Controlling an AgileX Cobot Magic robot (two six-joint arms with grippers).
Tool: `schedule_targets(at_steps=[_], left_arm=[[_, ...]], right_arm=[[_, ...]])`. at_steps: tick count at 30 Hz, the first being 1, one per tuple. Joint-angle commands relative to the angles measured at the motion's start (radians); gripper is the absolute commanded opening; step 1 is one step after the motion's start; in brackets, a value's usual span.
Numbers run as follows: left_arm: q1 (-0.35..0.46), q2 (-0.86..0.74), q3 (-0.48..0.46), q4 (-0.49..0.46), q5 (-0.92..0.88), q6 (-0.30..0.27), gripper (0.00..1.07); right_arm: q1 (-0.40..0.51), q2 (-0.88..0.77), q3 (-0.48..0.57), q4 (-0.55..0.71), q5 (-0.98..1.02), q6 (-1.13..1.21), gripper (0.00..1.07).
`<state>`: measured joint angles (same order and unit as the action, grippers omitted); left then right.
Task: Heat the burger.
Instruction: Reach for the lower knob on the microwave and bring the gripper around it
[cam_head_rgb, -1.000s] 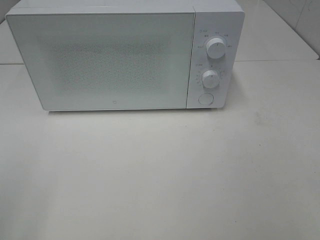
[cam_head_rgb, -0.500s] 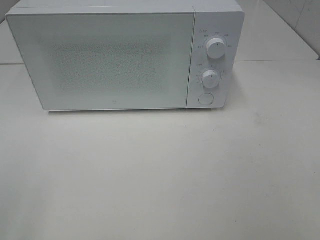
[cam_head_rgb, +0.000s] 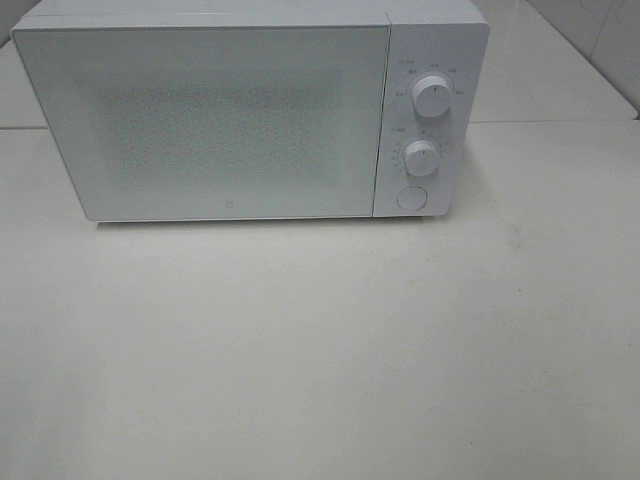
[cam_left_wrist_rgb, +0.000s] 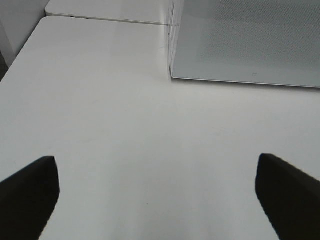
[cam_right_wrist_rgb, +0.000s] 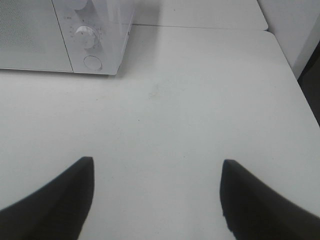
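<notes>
The burger is out of view in every frame. A white microwave stands at the back of the white table, its door shut, with two dials and a round button on its right panel. In the left wrist view my left gripper is open above bare table, facing the microwave's door. The right gripper is open too, with nothing between its fingers, over the table in front of the microwave's control panel. Neither gripper shows in the exterior high view.
The table's left edge and right edge show in the wrist views. A second white surface lies behind the table, separated by a seam.
</notes>
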<state>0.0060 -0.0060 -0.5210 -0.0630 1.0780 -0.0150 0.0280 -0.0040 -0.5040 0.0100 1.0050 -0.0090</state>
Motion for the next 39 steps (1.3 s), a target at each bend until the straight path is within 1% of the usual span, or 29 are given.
schedule_targets(at_steps=[1,11,14,15,17,18,20,21,28,30,31,32,37,39], left_arm=[[0.004,-0.020,0.003,-0.009,-0.009,-0.004,1.00],[0.004,-0.018,0.003,-0.009,-0.009,-0.003,1.00],[0.004,-0.018,0.003,-0.009,-0.009,-0.003,1.00],[0.004,-0.018,0.003,-0.009,-0.009,-0.003,1.00],[0.004,-0.018,0.003,-0.009,-0.009,-0.003,1.00],[0.004,-0.018,0.003,-0.009,-0.009,-0.003,1.00],[0.004,-0.018,0.003,-0.009,-0.009,-0.003,1.00],[0.004,-0.018,0.003,-0.009,-0.009,-0.003,1.00],[0.004,-0.018,0.003,-0.009,-0.009,-0.003,1.00],[0.004,-0.018,0.003,-0.009,-0.009,-0.003,1.00],[0.004,-0.018,0.003,-0.009,-0.009,-0.003,1.00],[0.004,-0.018,0.003,-0.009,-0.009,-0.003,1.00],[0.004,-0.018,0.003,-0.009,-0.009,-0.003,1.00],[0.004,-0.018,0.003,-0.009,-0.009,-0.003,1.00]], right_arm=[[-0.007,-0.027,0.003,0.007,-0.010,0.009,0.69],[-0.007,-0.027,0.002,0.005,-0.012,0.019,0.69],[-0.007,-0.017,-0.016,0.005,-0.037,0.044,0.69],[-0.007,0.007,-0.031,0.007,-0.077,0.062,0.69],[-0.007,0.021,-0.035,0.007,-0.096,0.063,0.69],[-0.007,0.052,-0.035,0.005,-0.142,0.063,0.69],[-0.007,0.072,-0.035,0.004,-0.164,0.063,0.69],[-0.007,0.111,-0.035,0.002,-0.216,0.063,0.69],[-0.004,0.211,-0.034,0.002,-0.340,0.060,0.69],[-0.004,0.268,-0.020,0.002,-0.424,0.060,0.69],[-0.004,0.268,-0.020,0.002,-0.424,0.060,0.69],[-0.004,0.302,-0.001,0.002,-0.481,0.060,0.69],[-0.004,0.374,0.032,0.002,-0.576,0.056,0.69],[-0.004,0.437,0.047,0.002,-0.649,0.056,0.69]])
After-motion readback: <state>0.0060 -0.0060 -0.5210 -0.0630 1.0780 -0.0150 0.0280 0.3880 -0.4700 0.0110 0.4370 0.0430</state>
